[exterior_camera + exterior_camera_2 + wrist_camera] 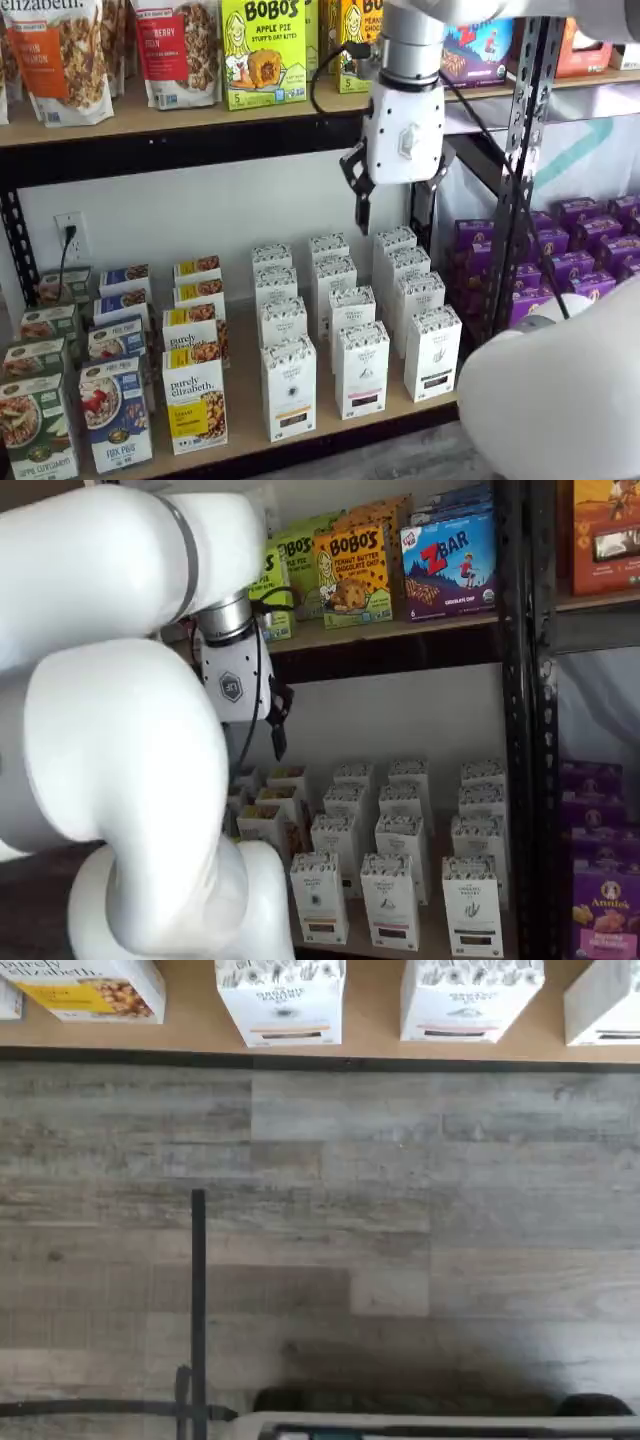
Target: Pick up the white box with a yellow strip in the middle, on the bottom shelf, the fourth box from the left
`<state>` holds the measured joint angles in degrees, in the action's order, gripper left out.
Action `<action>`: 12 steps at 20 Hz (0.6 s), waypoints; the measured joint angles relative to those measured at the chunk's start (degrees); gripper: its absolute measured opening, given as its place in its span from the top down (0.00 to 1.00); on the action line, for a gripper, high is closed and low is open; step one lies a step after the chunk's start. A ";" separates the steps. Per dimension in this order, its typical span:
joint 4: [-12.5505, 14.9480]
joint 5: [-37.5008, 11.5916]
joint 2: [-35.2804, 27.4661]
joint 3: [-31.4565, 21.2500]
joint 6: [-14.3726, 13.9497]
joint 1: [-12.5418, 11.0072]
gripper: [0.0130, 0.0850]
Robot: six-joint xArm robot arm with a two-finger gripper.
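Observation:
The white box (288,388) with a thin yellow-orange strip stands at the front of the bottom shelf (250,440), right of a purely elizabeth box (195,405). The wrist view shows the white box (281,1000) from above, by the shelf's black front rail (320,1061). It may be the left front carton in a shelf view (320,895). My gripper (393,222) hangs higher than the white cartons, over the floor in front of the shelf. Its black fingers (358,195) stand wide apart, open, holding nothing. One finger (279,725) shows in a shelf view.
Same-shaped white cartons (362,370) fill the rows beside and behind. Purple boxes (580,250) sit past a black upright (520,170). Bobo's boxes (263,50) and granola bags line the upper shelf. Grey plank floor (320,1240) lies before the shelf. My white arm (130,730) blocks much.

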<state>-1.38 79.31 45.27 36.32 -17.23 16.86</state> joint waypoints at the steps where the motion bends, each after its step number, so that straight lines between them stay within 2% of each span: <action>1: -0.11 -1.35 -0.43 -0.62 -0.31 0.36 0.00; 6: -0.93 -7.19 -2.01 -3.36 -1.64 2.06 0.00; 12: -0.05 -13.13 -4.25 -5.98 -4.67 4.99 0.00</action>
<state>-1.42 66.18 41.02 30.34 -21.90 21.85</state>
